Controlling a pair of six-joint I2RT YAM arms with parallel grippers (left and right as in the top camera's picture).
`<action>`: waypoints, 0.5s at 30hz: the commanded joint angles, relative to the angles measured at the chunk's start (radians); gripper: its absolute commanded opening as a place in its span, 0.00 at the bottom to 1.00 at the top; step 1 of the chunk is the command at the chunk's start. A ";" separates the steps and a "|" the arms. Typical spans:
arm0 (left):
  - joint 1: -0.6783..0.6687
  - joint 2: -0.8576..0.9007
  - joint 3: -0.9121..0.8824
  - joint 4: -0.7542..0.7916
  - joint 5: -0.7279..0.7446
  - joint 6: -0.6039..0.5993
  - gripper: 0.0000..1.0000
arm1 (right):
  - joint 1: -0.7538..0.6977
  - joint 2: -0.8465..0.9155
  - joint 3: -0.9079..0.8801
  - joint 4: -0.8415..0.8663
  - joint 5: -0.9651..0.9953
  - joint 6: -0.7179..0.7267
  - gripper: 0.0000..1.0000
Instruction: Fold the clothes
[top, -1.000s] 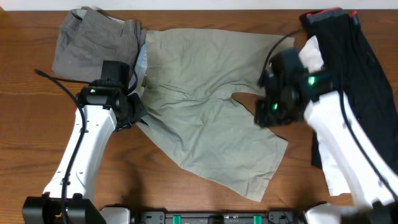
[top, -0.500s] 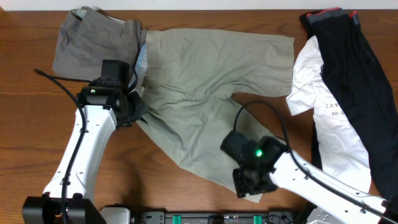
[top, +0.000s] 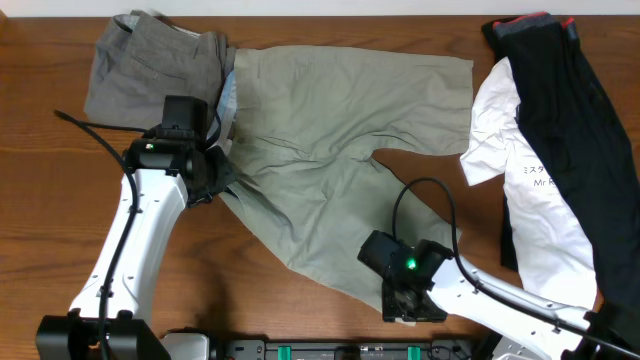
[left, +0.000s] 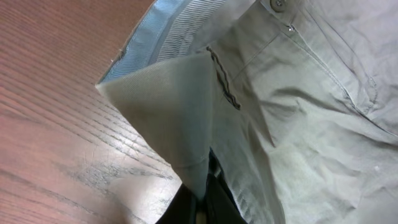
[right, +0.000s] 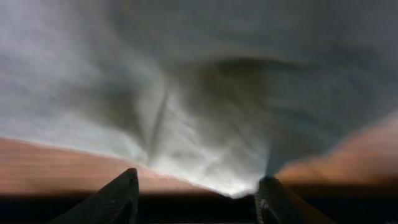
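Wooden table (top: 40, 200) seen from above, with clothing spread across it. At the far left lies a pair of darker grey-brown shorts (top: 150, 70), bunched into a rough rectangle. Just right of them, the left gripper (top: 220, 180) is pressed together on the waistband edge of the khaki shorts (top: 330, 140). It pinches a turned-over corner, so the pale striped lining (left: 155, 37) shows.

The khaki shorts lie opened out across the middle of the table, waistband to the left. One leg points right along the far side; the near leg (top: 340, 240) angles toward the near edge. At the end of that near leg the right gripper (top: 405, 305) sits low, its fingers (right: 124, 193) spread apart. The hem (right: 186, 162) lies just ahead of them, not clamped.

On the right lie a white T-shirt (top: 540, 220) and a black garment (top: 570, 90), overlapping.

Folding appears barely begun. No fold is laid in the khaki shorts yet; one end is gripped, and the other looks about to be grasped.
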 joint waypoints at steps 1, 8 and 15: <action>-0.004 -0.001 -0.006 0.002 -0.022 -0.016 0.06 | 0.006 0.018 -0.047 0.077 -0.028 0.021 0.55; -0.004 -0.001 -0.006 0.001 -0.022 -0.016 0.06 | 0.005 0.127 -0.090 0.189 -0.061 0.022 0.49; -0.004 -0.001 -0.006 0.003 -0.023 -0.016 0.06 | -0.050 0.160 -0.056 0.119 -0.082 0.022 0.01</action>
